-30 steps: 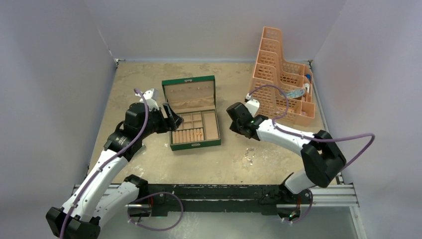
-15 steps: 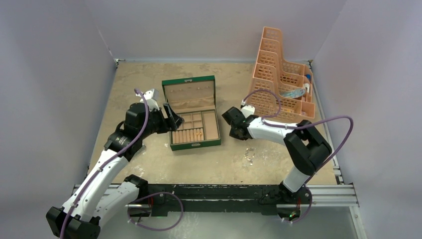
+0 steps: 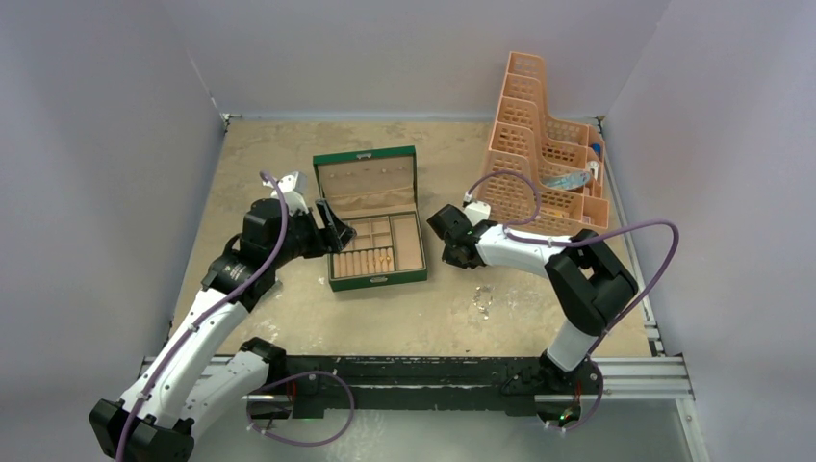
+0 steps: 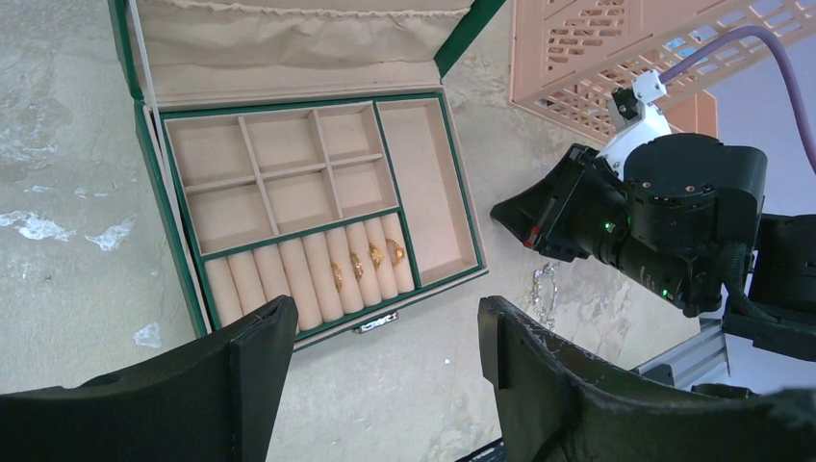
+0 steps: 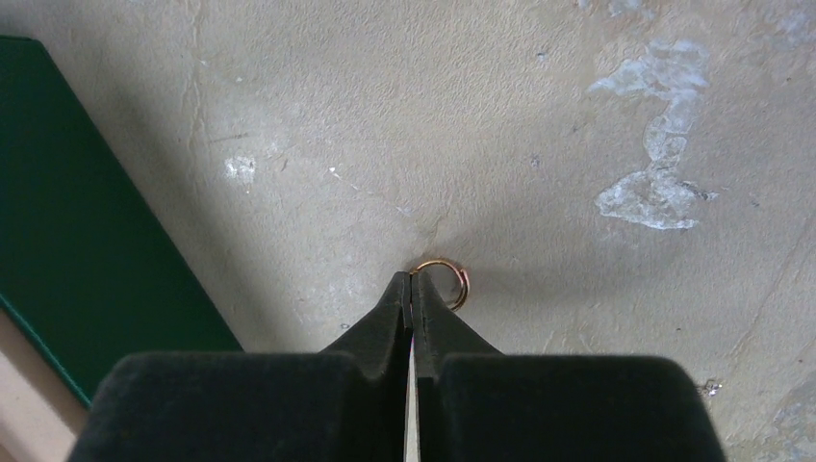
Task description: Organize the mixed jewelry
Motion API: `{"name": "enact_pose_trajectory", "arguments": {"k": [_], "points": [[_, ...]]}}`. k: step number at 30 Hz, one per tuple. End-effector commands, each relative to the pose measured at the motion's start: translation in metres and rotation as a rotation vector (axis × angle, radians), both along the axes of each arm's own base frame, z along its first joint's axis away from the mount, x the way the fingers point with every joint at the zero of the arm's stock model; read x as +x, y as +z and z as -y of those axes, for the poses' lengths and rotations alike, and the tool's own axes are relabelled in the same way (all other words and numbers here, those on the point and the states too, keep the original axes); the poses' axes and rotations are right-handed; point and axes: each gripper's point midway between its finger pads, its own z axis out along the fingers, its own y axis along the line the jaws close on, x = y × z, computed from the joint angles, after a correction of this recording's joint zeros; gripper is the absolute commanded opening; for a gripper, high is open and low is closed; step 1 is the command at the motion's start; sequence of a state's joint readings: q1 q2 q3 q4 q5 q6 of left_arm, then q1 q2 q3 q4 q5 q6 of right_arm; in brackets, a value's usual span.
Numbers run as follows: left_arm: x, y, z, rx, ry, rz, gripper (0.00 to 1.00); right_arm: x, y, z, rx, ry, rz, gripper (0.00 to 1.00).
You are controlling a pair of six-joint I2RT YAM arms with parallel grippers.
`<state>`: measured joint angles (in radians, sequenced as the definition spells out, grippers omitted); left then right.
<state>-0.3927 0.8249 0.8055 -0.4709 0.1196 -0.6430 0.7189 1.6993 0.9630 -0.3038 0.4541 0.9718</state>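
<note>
Open green box (image 3: 366,183) stands left of a peach basket (image 3: 520,192) on beige table (image 3: 279,154).

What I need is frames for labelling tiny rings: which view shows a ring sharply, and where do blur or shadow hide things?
Right wrist: the gold ring is crisp, with a soft shadow to its left. Left wrist: the rings in the green box read clearly, without glare. Top external: evenly lit, but the loose jewelry is mere specks.
</note>
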Motion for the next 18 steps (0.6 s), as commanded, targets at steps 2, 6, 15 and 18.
{"name": "enact_pose_trajectory", "arguments": {"k": [2,6,15,18], "points": [[0.007,0.013,0.006,-0.037,-0.011,0.046,0.69,0.008,0.014,0.001,0.017,-0.026,0.051,0.0],[0.005,0.013,0.014,-0.056,-0.052,0.033,0.7,0.013,0.035,-0.004,0.082,-0.034,0.115,0.0],[0.0,0.009,0.042,-0.153,-0.177,-0.038,0.83,0.014,0.108,-0.049,0.403,0.113,0.27,0.0],[-0.001,0.015,0.052,-0.206,-0.213,-0.056,0.83,0.007,0.145,-0.074,0.547,0.242,0.338,0.0]]}}
